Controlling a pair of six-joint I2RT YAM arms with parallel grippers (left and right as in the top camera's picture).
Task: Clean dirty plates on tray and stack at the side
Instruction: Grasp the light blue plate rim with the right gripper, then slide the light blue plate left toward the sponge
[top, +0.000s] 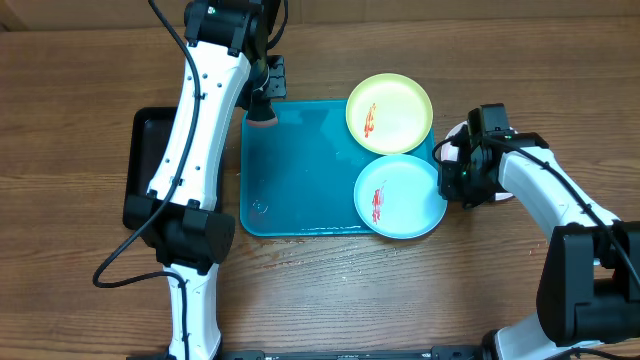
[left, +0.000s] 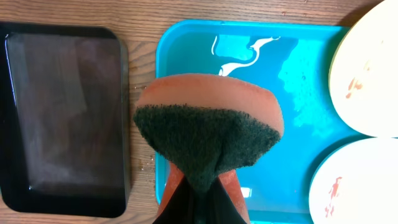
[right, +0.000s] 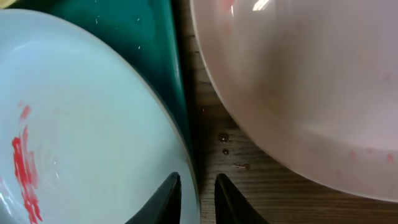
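The turquoise tray (top: 300, 180) holds the yellow-green plate (top: 395, 105) at its back right and the light teal plate (top: 405, 200) at its front right, both smeared with red sauce. The white plate (top: 457, 133) lies on the table right of the tray, mostly hidden under my right arm. In the right wrist view it (right: 298, 81) shows faint pink smears. My right gripper (right: 198, 180) is slightly open, closing around the teal plate's (right: 81, 124) right rim. My left gripper (left: 202, 205) is shut on an orange sponge with a dark green scrub face (left: 208, 124), over the tray's back left corner (left: 292, 81).
A black rectangular tray (top: 145, 170) lies on the table left of the turquoise tray and also shows in the left wrist view (left: 62, 112). Small sauce drops (right: 224, 143) mark the wood between the tray and the white plate.
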